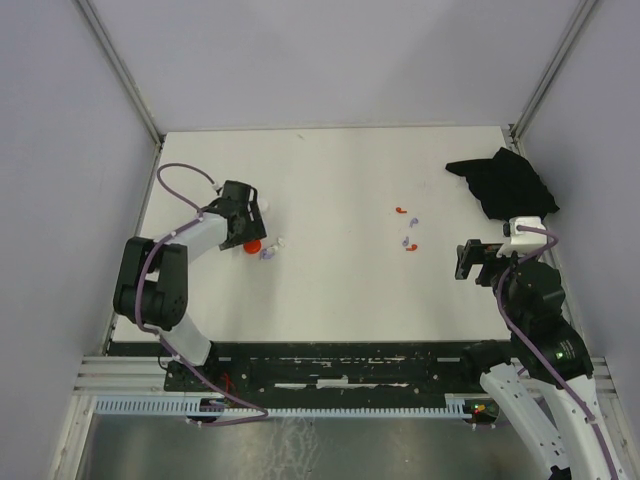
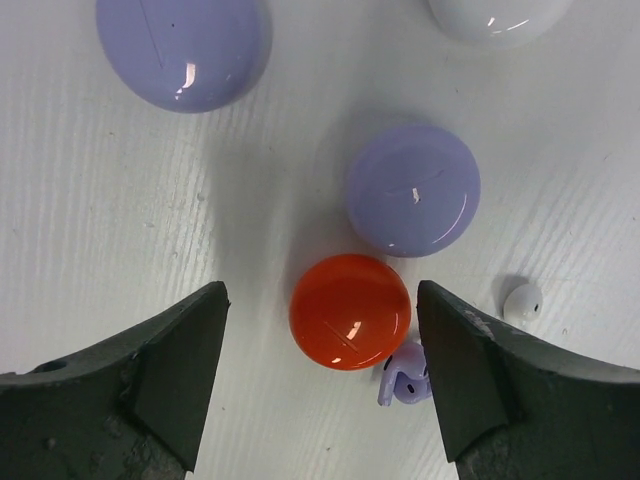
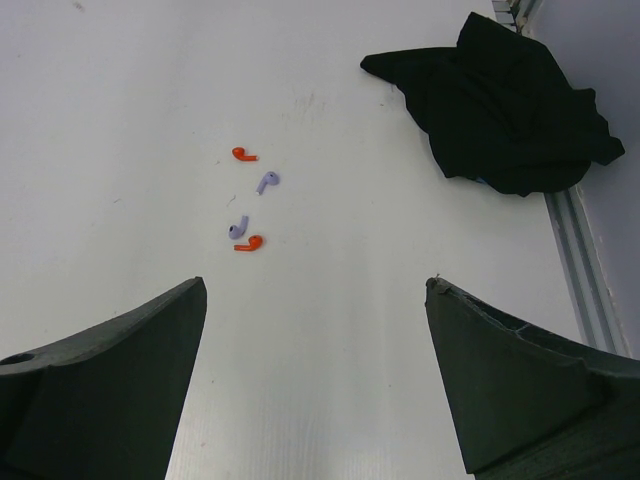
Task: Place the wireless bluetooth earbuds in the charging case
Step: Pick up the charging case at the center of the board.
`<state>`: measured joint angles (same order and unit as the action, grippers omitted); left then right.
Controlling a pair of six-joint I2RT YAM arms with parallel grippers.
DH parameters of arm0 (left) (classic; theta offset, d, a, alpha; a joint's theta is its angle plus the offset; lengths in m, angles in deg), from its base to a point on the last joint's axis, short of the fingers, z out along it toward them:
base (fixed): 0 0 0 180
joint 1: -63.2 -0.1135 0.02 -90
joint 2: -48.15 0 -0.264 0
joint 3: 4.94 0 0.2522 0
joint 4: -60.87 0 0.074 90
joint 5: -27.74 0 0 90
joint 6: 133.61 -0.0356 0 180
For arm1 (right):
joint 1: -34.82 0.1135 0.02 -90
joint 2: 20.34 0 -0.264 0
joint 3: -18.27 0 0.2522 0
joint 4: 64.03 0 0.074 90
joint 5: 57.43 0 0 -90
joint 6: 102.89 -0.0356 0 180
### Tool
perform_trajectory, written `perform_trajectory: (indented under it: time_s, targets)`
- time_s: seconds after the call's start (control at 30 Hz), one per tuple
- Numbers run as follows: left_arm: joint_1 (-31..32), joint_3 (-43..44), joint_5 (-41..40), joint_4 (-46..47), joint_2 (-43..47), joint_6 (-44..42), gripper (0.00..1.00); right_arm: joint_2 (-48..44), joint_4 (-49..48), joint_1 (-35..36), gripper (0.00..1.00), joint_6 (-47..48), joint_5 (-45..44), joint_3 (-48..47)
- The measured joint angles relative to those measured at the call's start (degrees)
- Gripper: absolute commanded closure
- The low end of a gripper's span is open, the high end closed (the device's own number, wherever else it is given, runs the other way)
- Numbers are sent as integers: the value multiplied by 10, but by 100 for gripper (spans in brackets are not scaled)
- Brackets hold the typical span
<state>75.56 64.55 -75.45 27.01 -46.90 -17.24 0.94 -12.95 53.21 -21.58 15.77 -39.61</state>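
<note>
My left gripper (image 2: 321,292) is open and low over the table, its jaws either side of a closed round red case (image 2: 350,312). A lilac earbud (image 2: 405,378) lies against the right finger, and a whitish earbud (image 2: 522,300) lies just right of it. A closed lilac case (image 2: 412,190) sits right behind the red one. In the top view the left gripper (image 1: 249,230) is at the left with the red case (image 1: 253,244). My right gripper (image 3: 315,285) is open and empty, well short of two red earbuds (image 3: 244,154) (image 3: 250,243) and two lilac earbuds (image 3: 267,181) (image 3: 238,229).
A larger lilac case (image 2: 184,50) and a white case (image 2: 500,18) lie beyond the left gripper. A crumpled black cloth (image 1: 505,183) lies at the table's far right, by the frame rail. The right gripper (image 1: 466,260) hovers near the right edge.
</note>
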Motion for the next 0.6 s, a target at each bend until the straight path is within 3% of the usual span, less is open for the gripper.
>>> perform_trajectory:
  time_s: [0.6]
  targets:
    - [3, -3, 29, -3, -22, 4, 49, 0, 0, 0, 1, 0, 1, 0]
